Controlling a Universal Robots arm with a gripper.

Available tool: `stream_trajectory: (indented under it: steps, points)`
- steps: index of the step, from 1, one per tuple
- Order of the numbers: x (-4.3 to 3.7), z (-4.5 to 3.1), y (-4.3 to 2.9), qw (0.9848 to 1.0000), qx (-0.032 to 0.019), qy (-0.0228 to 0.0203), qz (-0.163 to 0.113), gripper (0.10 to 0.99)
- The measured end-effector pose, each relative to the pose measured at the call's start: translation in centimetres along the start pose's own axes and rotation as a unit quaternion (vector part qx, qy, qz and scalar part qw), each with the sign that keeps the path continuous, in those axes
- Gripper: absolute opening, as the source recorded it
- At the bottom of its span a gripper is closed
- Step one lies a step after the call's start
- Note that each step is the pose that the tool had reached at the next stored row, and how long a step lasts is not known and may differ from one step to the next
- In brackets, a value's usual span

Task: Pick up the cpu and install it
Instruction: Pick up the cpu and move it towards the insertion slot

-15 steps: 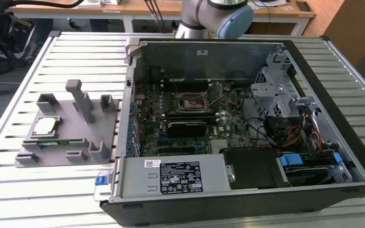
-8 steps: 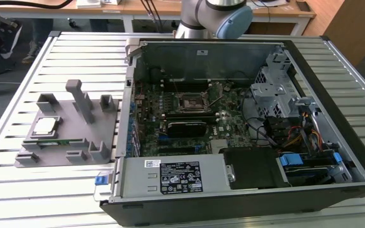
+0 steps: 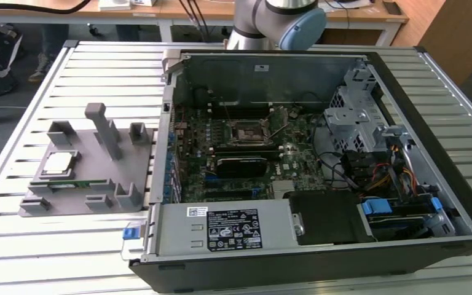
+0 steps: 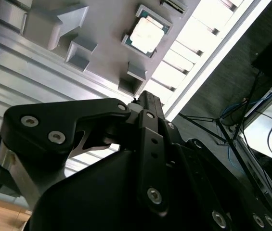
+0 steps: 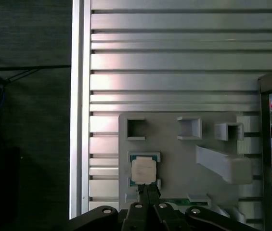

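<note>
One cpu [image 3: 58,163] lies in a pocket of the grey holder [image 3: 88,169] on the slatted worktop [image 3: 56,246]. One memory stick [image 3: 70,184] lies just beside it, and one open computer case [image 3: 269,80] stands nearby. The tool [image 5: 147,188], closed and empty, points at the cpu.

The label [image 3: 234,230] on the power supply [image 3: 179,238] (also the small sticker [image 3: 196,212] beside it) bears print too small to read.
</note>
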State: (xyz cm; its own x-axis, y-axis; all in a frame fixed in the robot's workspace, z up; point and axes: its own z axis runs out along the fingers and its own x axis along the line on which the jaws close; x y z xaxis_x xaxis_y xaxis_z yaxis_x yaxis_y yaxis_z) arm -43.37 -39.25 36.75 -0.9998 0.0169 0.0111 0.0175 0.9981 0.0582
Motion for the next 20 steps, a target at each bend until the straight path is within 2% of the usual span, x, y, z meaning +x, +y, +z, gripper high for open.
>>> stream_trajectory:
  steps: [10, 20]
  points:
    - [0.06, 0.78, -0.09, 1.0, -0.0003, 0.0011, 0.0, 0.106]
    - [0.03, 1.7, -1.2, 1.0, -0.0024, 0.0005, -0.003, 0.106]
